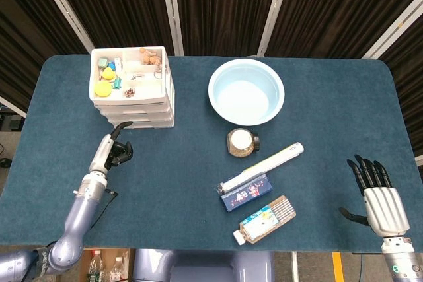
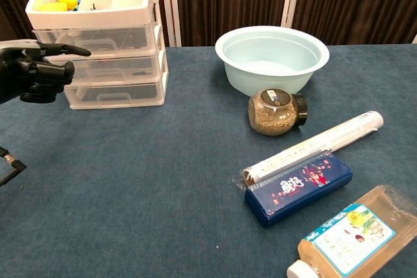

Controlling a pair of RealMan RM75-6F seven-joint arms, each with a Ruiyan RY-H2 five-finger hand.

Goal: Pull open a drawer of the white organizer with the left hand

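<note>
Hovering just before the boxy white plastic organizer (image 1: pixel 133 96) at far-left of the blue felt counter (image 1: pixel 185 163), left hand (image 1: pixel 112 151) curled, one finger out, empty; right hand (image 1: pixel 378 196) spread, released

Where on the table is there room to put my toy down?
Bare table lies between the white organizer and the blue box. The strip from bowl past jar and tube to bottle is crowded.
</note>
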